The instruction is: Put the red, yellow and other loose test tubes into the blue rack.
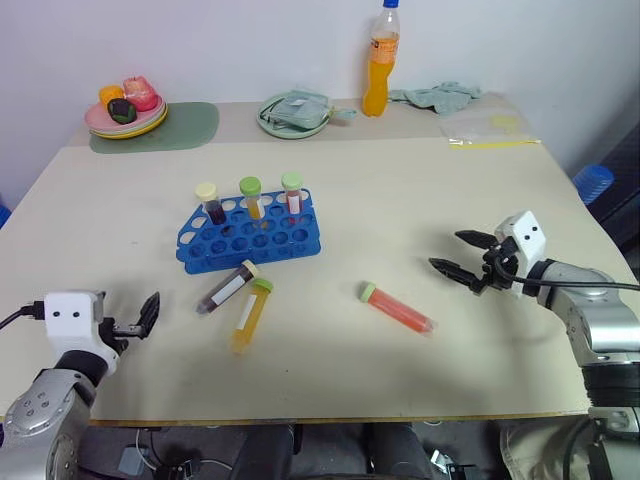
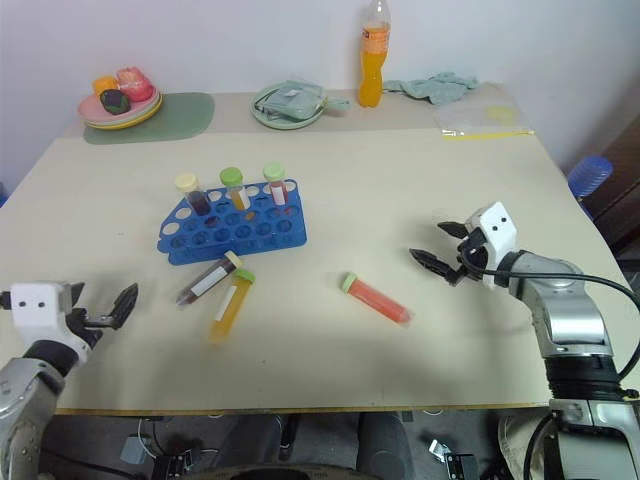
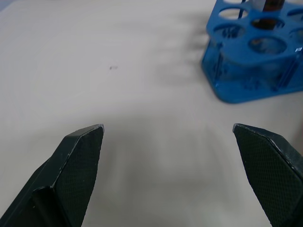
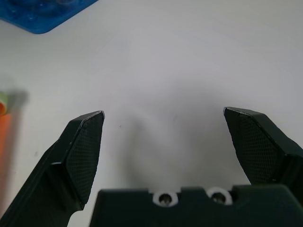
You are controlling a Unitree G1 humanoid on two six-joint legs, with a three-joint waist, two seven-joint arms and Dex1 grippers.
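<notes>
Silver arms, white wrists, black cables.

We can read nothing: the white label on the dark capped plastic tube looks blank to us.

Bare table between right gripper and red tube. Clear strip from left gripper to the yellow tube and purple tube, touching, rack just behind.

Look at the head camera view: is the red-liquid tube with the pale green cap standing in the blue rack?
No, the red-liquid tube with the pale green cap lies flat on the table, apart from the blue rack.
</notes>
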